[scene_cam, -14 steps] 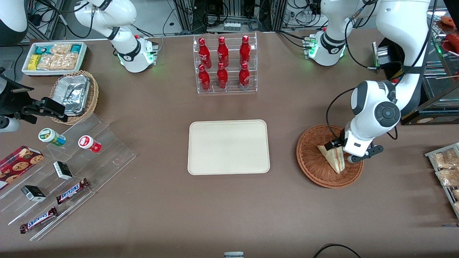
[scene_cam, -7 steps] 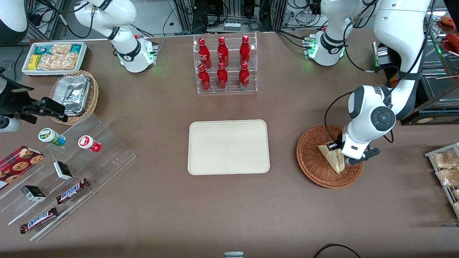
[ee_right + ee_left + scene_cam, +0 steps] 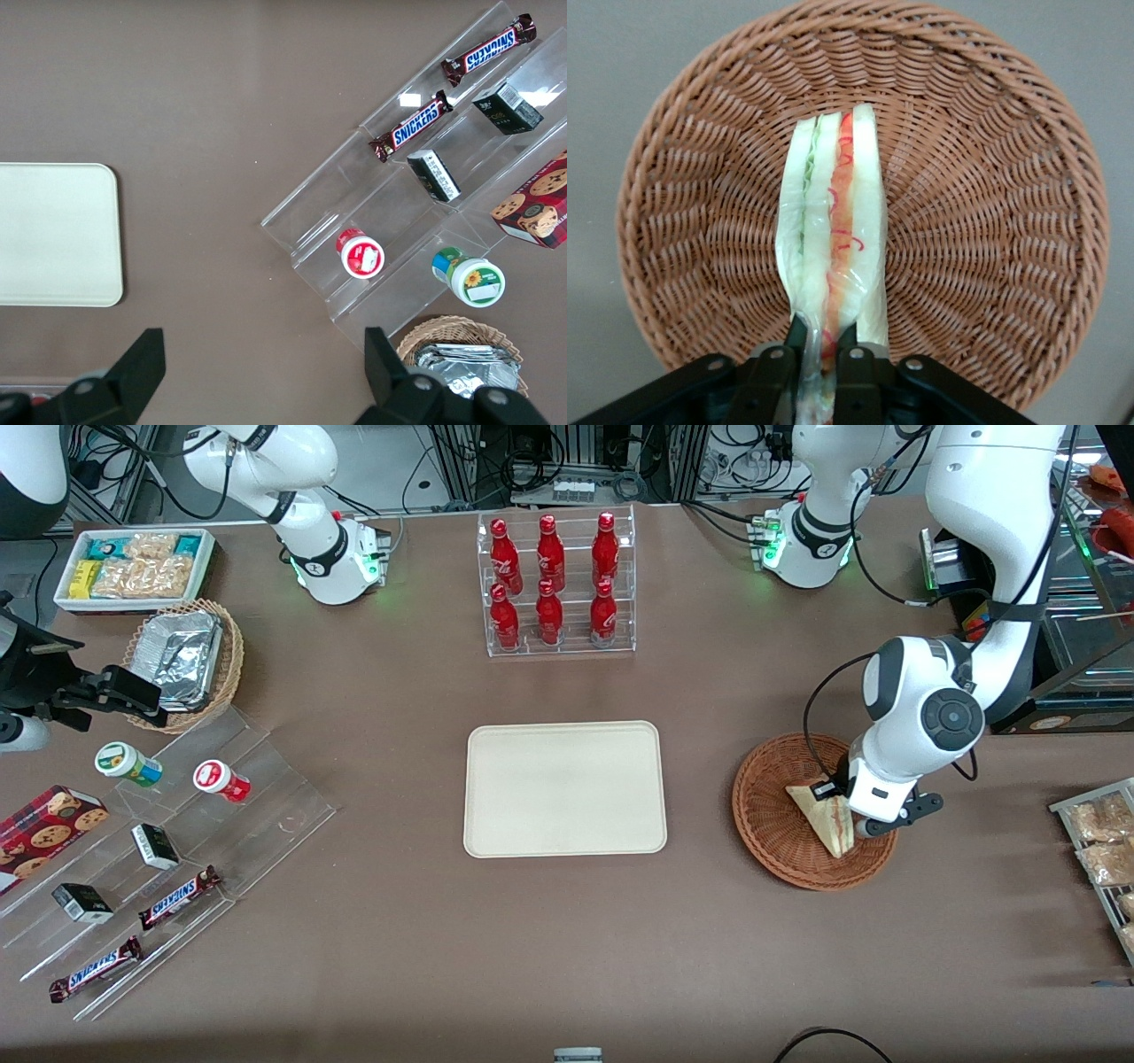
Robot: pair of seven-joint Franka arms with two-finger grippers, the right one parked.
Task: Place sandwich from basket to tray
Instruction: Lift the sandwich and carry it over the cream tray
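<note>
Brown table [image 3: 399, 921]. Sandwich [image 3: 827, 819] stands on edge in basket [image 3: 769, 815], filling edge up; gripper [image 3: 820, 359] clenched on its end, fingers [image 3: 855, 365] pinching both bread faces. Cream tray [image 3: 564, 789] at basket's 9 o'clock, well apart.

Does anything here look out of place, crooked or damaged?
Nothing stands out. The sandwich stands on edge in the basket, its wrap intact, with the gripper shut on one end. The tray lies square and bare.
</note>
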